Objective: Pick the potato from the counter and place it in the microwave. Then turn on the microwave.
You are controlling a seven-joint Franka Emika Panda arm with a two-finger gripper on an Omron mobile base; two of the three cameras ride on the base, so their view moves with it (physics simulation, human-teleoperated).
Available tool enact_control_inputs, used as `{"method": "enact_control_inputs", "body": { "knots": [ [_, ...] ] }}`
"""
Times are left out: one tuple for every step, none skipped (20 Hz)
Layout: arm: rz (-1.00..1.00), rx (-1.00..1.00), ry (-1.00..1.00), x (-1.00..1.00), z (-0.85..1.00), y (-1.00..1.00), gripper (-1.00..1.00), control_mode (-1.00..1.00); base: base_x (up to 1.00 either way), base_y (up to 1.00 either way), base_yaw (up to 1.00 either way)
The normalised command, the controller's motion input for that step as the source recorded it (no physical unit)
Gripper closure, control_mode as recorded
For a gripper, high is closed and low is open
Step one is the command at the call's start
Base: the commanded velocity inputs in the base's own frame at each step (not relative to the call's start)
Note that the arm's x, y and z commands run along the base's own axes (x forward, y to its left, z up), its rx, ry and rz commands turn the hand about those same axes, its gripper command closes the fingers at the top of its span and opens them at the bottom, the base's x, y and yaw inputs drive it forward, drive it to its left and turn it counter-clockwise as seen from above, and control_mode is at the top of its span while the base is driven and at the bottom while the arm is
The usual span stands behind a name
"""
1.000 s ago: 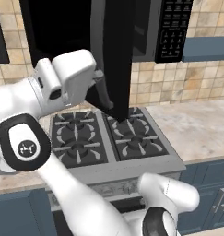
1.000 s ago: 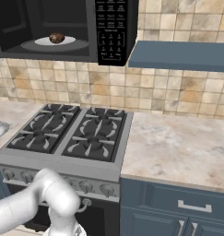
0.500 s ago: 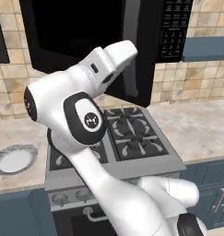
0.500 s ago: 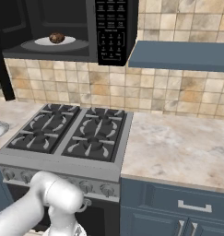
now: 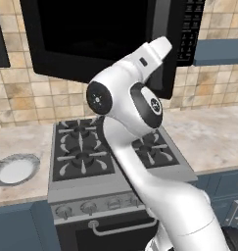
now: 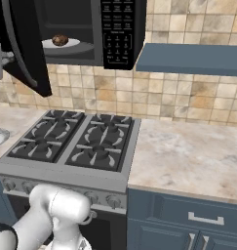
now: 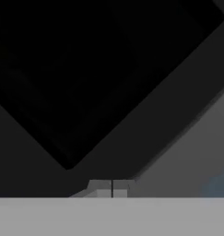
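Observation:
The potato [image 6: 60, 40], a small brown lump, lies on a white plate [image 6: 73, 44] inside the open microwave [image 6: 86, 31]. Its black door [image 6: 23, 45] stands swung out on the left, partly closed. The same door [image 5: 96, 34] spans the top of the left base view, with my arm raised in front of it. My gripper [image 5: 164, 43] points at the door's right part. In the hand view my gripper [image 7: 112, 189] is shut, its tips together with nothing between them, right against the dark door glass [image 7: 85, 83]. The keypad [image 6: 117, 29] is on the microwave's right side.
A black gas stove [image 6: 76, 141] sits below the microwave. The beige counter [image 6: 188, 146] runs to its right, under a blue-grey shelf [image 6: 188, 58]. A white plate [image 5: 12, 169] lies on the counter left of the stove. Blue cabinet fronts [image 6: 198, 219] are below.
The arm has swung up and to the right. The microwave door has come further round toward closing. The potato has stayed on its plate.

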Motion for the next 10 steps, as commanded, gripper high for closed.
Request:
{"method": "enact_control_inputs", "body": {
  "knots": [
    [0.3,0.06,0.0,0.52,0.0,-0.37,1.0,-1.0,0.0,0.0,0.0],
    [0.31,0.07,0.0,0.47,0.0,-0.36,1.0,-1.0,0.0,0.0,0.0],
    [0.33,0.07,0.0,0.43,0.0,-0.34,1.0,-1.0,0.0,0.0,0.0],
    [0.33,0.08,0.0,0.44,0.0,-0.31,1.0,-1.0,0.0,0.0,0.0],
    [0.33,0.09,0.0,0.39,0.0,-0.31,1.0,-1.0,0.0,0.0,0.0],
    [0.33,0.09,0.0,0.39,0.0,-0.3,1.0,-1.0,0.0,0.0,0.0],
    [0.33,0.1,0.0,0.38,0.01,-0.3,1.0,-1.0,0.0,0.0,0.0],
    [0.34,0.12,0.0,0.41,0.02,-0.33,1.0,-1.0,0.0,0.0,0.0],
    [0.34,0.12,0.0,0.39,0.05,-0.33,1.0,-1.0,0.0,0.0,0.0],
    [0.34,0.11,0.0,0.39,0.05,-0.31,1.0,-1.0,0.0,0.0,0.0]
  ]
}}
